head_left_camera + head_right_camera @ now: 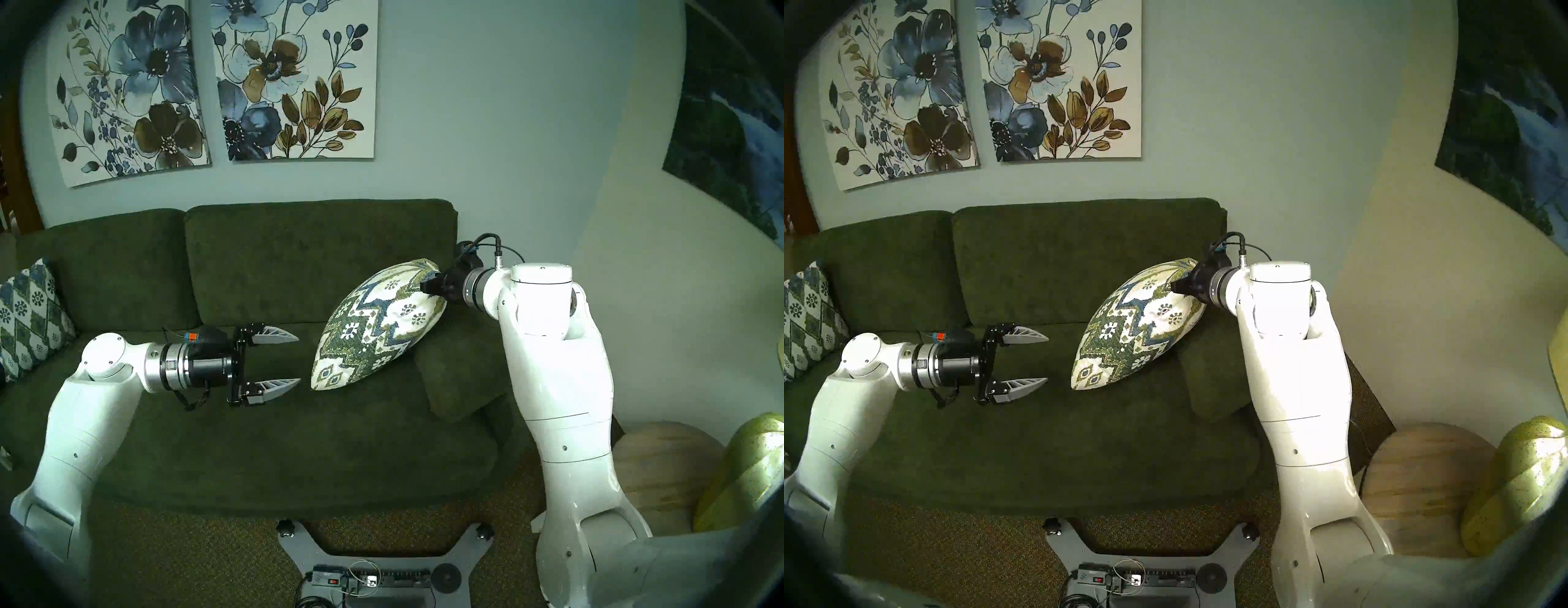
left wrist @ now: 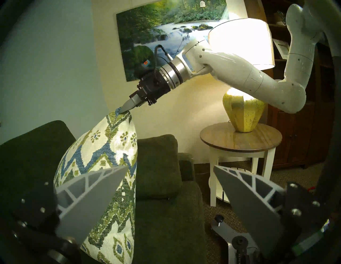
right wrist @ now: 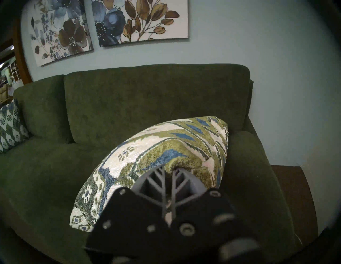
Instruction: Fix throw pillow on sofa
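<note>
The right gripper [image 1: 428,285] has its fingers [image 2: 127,107] clenched on the top corner of the throw pillow [image 1: 373,325], bunching the fabric there. The pillow is plump, cream with olive-green and blue zigzags, white medallions and small flower motifs. It stands tilted on its lower corner on the sofa [image 1: 271,433], at the right end of the seat surface, held up by the right gripper. The left gripper [image 1: 297,358] hovers over the middle of the seat, its fingers [image 1: 278,387] spread apart and empty, near the pillow's lower corner but apart from it.
</note>
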### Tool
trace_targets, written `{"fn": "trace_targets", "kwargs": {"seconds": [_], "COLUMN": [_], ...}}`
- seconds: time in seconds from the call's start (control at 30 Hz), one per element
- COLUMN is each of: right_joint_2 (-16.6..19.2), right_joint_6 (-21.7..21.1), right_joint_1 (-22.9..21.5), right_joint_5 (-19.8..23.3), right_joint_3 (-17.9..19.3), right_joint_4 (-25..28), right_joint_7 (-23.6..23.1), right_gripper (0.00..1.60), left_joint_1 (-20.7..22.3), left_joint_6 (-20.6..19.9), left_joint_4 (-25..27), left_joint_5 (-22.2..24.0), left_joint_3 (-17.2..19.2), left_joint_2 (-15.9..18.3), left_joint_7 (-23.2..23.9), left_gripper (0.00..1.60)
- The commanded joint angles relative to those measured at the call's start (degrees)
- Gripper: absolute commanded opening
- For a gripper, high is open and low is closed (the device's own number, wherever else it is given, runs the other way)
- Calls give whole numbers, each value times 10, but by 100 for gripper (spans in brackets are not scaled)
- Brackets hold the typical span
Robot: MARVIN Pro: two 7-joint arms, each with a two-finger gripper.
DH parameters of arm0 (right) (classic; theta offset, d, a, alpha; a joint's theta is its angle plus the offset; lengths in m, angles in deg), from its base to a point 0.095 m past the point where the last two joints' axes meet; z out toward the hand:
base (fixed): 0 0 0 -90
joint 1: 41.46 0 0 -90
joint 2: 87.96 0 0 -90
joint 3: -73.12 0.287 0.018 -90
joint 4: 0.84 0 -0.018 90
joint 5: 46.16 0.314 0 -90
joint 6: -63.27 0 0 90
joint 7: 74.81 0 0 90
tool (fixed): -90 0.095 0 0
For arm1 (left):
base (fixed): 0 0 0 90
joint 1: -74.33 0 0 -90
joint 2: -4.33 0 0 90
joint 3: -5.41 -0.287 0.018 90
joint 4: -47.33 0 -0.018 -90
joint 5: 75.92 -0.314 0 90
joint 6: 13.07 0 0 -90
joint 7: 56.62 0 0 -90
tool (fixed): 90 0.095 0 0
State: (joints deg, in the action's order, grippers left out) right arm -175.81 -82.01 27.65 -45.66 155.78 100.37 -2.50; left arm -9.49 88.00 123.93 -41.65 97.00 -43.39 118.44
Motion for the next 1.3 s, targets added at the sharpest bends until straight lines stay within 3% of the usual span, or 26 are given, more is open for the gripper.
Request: {"fn": "trace_targets", "kwargs": {"seconds": [0.0, 0.27, 0.63, 0.8, 0.87, 0.97, 1.27], "right_joint_2": [-3, 16, 81, 94, 100, 95, 55], "right_joint_6": [3, 3, 3, 3, 3, 3, 3], "right_joint_1": [-66, -57, 11, 34, 66, 81, 118], "right_joint_5": [-4, -25, -86, -99, -105, -107, -119], "right_joint_3": [-43, -86, -71, -62, -63, -71, -127], "right_joint_4": [13, 49, 115, 136, 159, 155, 77], "right_joint_7": [-20, -30, 4, 4, 0, -5, 4], "right_gripper": [0, 0, 0, 0, 0, 0, 0], "left_joint_1": [5, 7, 9, 10, 12, 12, 15], "left_joint_6": [-1, 4, 10, 11, 13, 14, 18], "left_joint_4": [-2, -5, -8, -9, -10, -11, -14], "left_joint_5": [18, 31, 39, 42, 46, 49, 58], "left_joint_3": [-4, -15, -25, -29, -32, -34, -43], "left_joint_2": [7, 15, 22, 24, 26, 28, 34], "left_joint_7": [-1, -1, -1, -1, -1, -1, -1], "left_gripper": [160, 160, 160, 160, 160, 160, 160]}}
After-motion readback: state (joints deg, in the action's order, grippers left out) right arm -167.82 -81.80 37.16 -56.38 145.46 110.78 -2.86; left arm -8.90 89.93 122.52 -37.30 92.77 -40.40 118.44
